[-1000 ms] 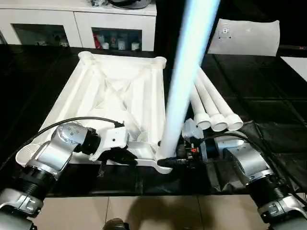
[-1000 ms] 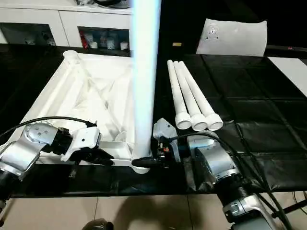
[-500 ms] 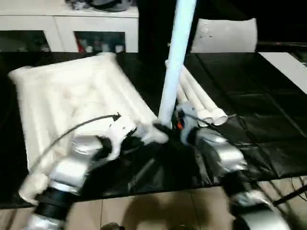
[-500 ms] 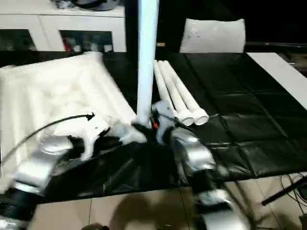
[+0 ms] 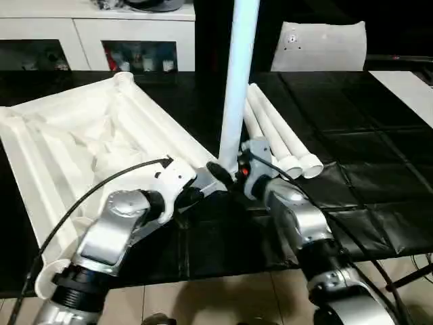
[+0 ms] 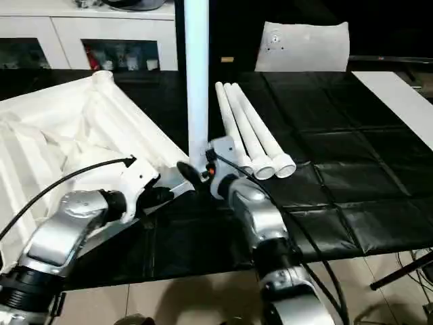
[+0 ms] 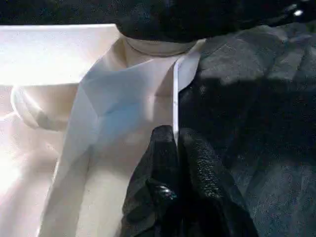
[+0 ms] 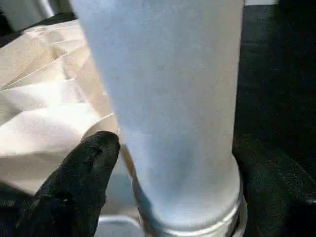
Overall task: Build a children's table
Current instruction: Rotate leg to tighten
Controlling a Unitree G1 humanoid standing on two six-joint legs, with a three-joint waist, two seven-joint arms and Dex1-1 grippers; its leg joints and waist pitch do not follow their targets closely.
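Note:
The white table top (image 5: 81, 135) lies underside up on the black mat, turned at an angle. One table leg (image 5: 237, 81) stands upright in its near right corner socket. My left gripper (image 5: 203, 188) is shut on the thin rim of the top beside that socket, as the left wrist view (image 7: 175, 136) shows. My right gripper (image 5: 228, 171) stands open with one finger on each side of the upright leg's base (image 8: 173, 123). Its fingers (image 8: 84, 173) sit close to the leg. Three more legs (image 5: 277, 132) lie side by side just right of the socket.
A white cabinet (image 5: 81, 40) with dark openings runs along the back left. A white chair back (image 5: 318, 44) stands at the back right. The black mat (image 5: 365, 135) ends near me at the tiled floor (image 5: 223, 298). A black cable (image 5: 101, 189) loops over my left forearm.
The table top with its upright leg has swung round on the mat, and that corner now sits farther from me beside the lying legs' ends. My right fingers have spread. The camera also shifted.

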